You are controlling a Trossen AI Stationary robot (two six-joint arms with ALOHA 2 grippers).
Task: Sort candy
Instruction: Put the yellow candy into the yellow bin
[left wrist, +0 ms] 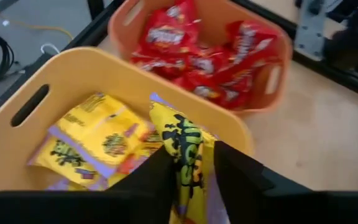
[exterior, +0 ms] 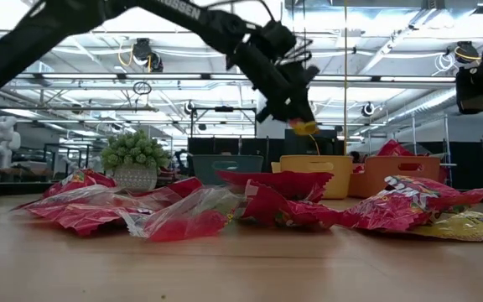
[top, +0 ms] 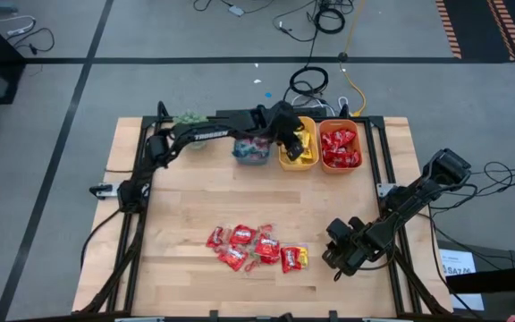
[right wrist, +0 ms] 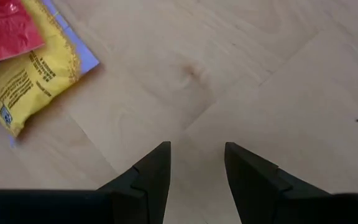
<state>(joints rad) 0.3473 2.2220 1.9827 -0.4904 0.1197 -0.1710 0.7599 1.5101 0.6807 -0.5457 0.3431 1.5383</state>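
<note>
hidden: in the high view the left arm covers part of the teal bin [top: 251, 152], so we can't sort out what's inside; the plant [exterior: 135, 162] by the back-left corner is mostly under the arm there too
cut off: in the left wrist view the yellow packet [left wrist: 188, 155] runs down out of sight between the fingers, lower end not visible
hard to read: pale small pieces in the bench pile, we can't pick them out from above
left tool [top: 299, 143]: over the yellow bin [left wrist: 23, 134], fingers either side of the yellow packet and touching it; we see it pinched, packet hanging above the other yellow packets in the bin
low view check: a yellow bit shows at the tip of the left tool, above the yellow bin rim
right tool [right wrist: 196, 165]: fingers apart, nothing between them, hovering over bare bench [right wrist: 260, 74] near the front-right
loose candy [top: 256, 248]: mostly red packets heaped front-centre on the bench, just left of the right tool
nearest piece: a yellow packet [right wrist: 33, 78] at the heap's edge, apart from the right tool's fingers
orange bin [top: 340, 148]: beside the yellow bin, holds red packets
</note>
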